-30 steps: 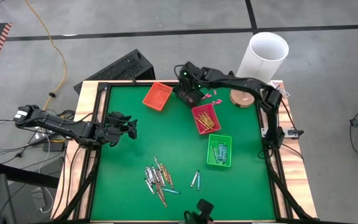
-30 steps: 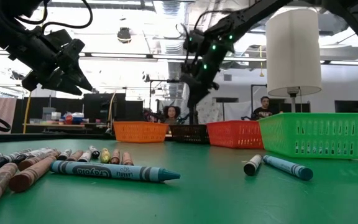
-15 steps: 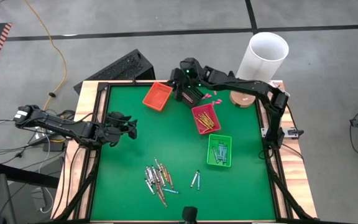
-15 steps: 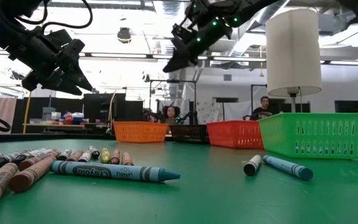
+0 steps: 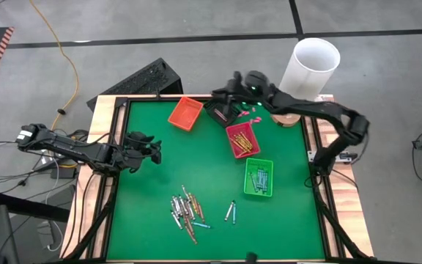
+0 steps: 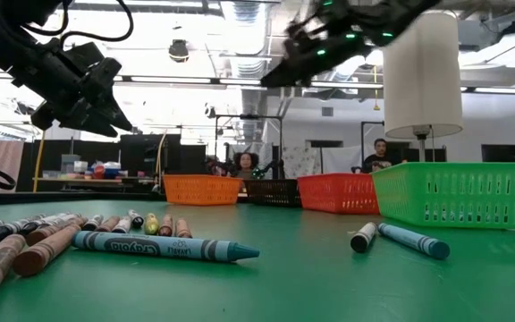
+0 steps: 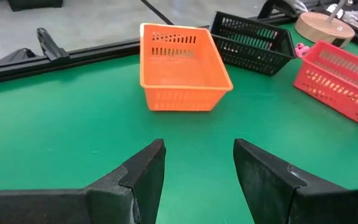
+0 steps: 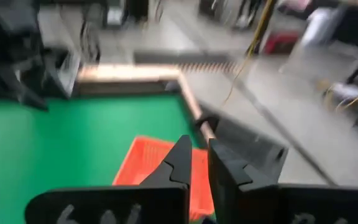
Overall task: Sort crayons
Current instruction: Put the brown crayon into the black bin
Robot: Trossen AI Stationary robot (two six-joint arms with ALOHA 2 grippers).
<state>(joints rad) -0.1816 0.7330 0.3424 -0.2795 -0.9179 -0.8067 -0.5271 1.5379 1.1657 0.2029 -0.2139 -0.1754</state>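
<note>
Loose crayons [image 5: 185,213] lie in a heap on the green table near its front edge, with two more [image 5: 230,212] to their right. In the low view a blue crayon [image 6: 164,246] lies in front. More crayons fill the red tray [image 5: 242,139] and the green tray [image 5: 258,177]. My left gripper [image 5: 156,150] hangs open over the table's left side, its fingers [image 7: 197,168] empty. My right gripper [image 5: 226,95] is high over the black tray [image 5: 220,111] at the far edge. Its fingers [image 8: 199,158] are shut, pointing about level, with nothing seen between them.
An orange tray [image 5: 186,113] stands at the far left of the row of trays. A white cylinder [image 5: 311,67] and a wooden disc [image 5: 287,115] sit at the far right corner, with pink bits [image 5: 249,111] near them. A black wedge-shaped box lies beyond the table's far left corner.
My right gripper has risen from just above the black tray and tipped from pointing down to about level. Its fingers have stayed shut. The left arm has kept still.
</note>
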